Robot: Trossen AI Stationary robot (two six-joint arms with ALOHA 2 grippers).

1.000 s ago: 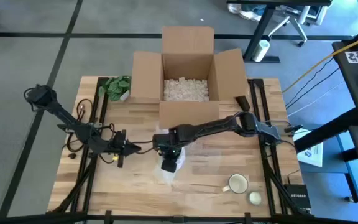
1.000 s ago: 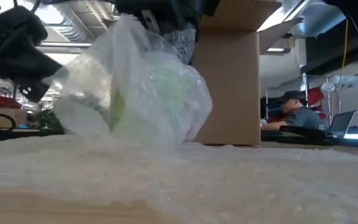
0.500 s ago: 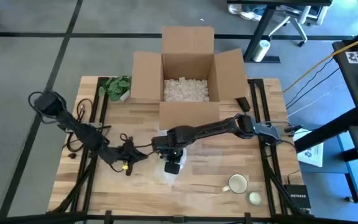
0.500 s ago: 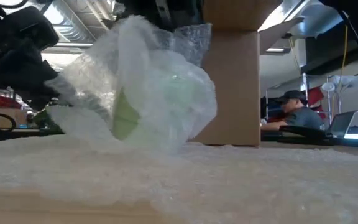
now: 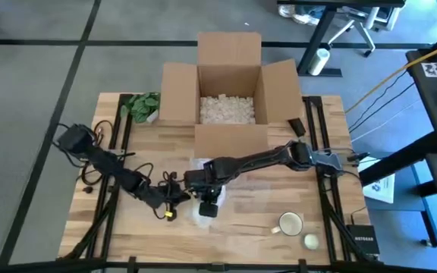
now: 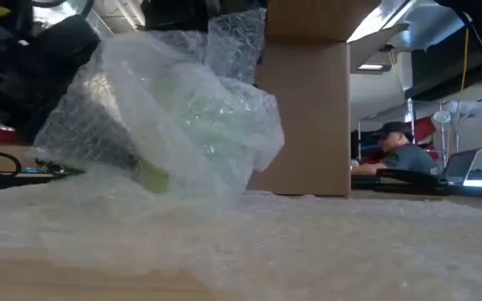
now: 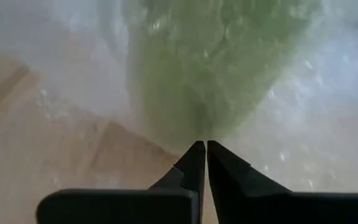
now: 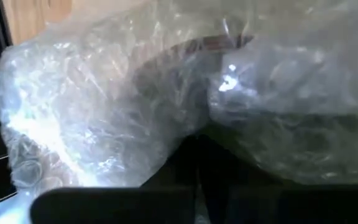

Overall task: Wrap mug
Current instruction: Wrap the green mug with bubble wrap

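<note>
A pale green mug lies bundled in clear bubble wrap on the table's near middle, and the loose sheet spreads toward the near edge. My right gripper stands over the bundle, shut on wrap that rises to it. My left gripper is shut and comes in low from the table's left, its tips at the foot of the wrapped mug. My left gripper's shut fingertips meet the wrap at the lower left side of the bundle, coming slanting down from the table's left. My right gripper holds a gathered flap of the wrap from above, pointing down. The wrap itself drapes over the fingers and hides the pinch. The bundle's underside rests on the table.
An open cardboard box with packing peanuts stands at the far middle, with a green plant to its left. A white mug and a small round thing sit near the front right. A person sits in the room beyond the table.
My left gripper has moved toward the table's right and near edges, closing on the bundle from its left. The bundle has tipped, and the wrap on its left side has been pushed in and spread wider. My right gripper has edged toward the near edge.
</note>
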